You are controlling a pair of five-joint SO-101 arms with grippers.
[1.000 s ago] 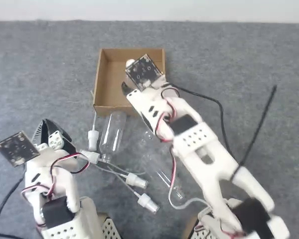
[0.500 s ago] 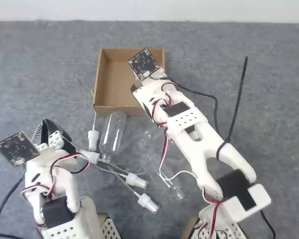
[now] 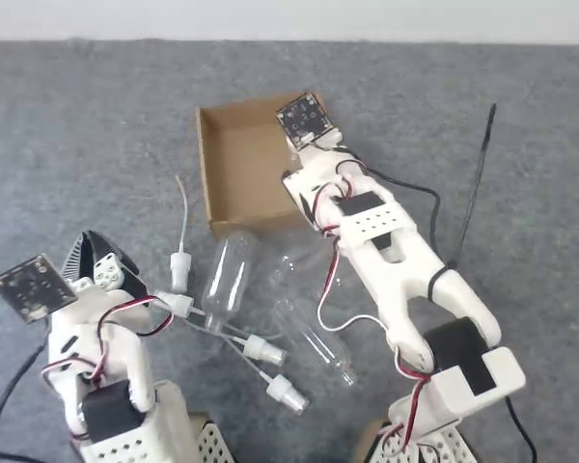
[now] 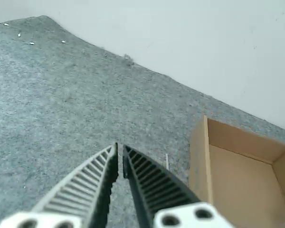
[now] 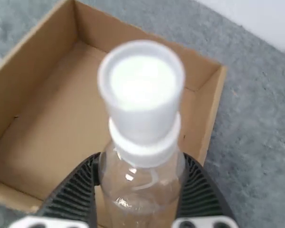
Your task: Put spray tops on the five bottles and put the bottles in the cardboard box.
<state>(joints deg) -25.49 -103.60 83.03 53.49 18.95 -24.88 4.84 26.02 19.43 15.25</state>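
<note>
My right gripper [image 5: 141, 167] is shut on a clear bottle [image 5: 142, 194] fitted with a white spray top [image 5: 141, 90], held over the open cardboard box [image 5: 38, 118]. From above, that arm [image 3: 367, 222] stretches to the box's [image 3: 241, 164] right wall. Two clear bottles [image 3: 228, 272] [image 3: 315, 340] lie on the carpet, and a fainter third [image 3: 288, 265] lies between them. Several loose spray tops [image 3: 180, 266] [image 3: 266, 349] [image 3: 288, 393] with thin tubes lie nearby. My left gripper [image 4: 119, 159] is shut and empty, low at the near left [image 3: 96, 255].
Grey carpet covers the table, with a white wall behind [image 4: 190, 42]. A black cable [image 3: 475, 193] rises to the right of the right arm. Open carpet lies left of the box and at the far right.
The right arm swung to the right with its bottle. The box slid right and turned, and the bottle lying near it shifted a little. The left arm stayed still.
</note>
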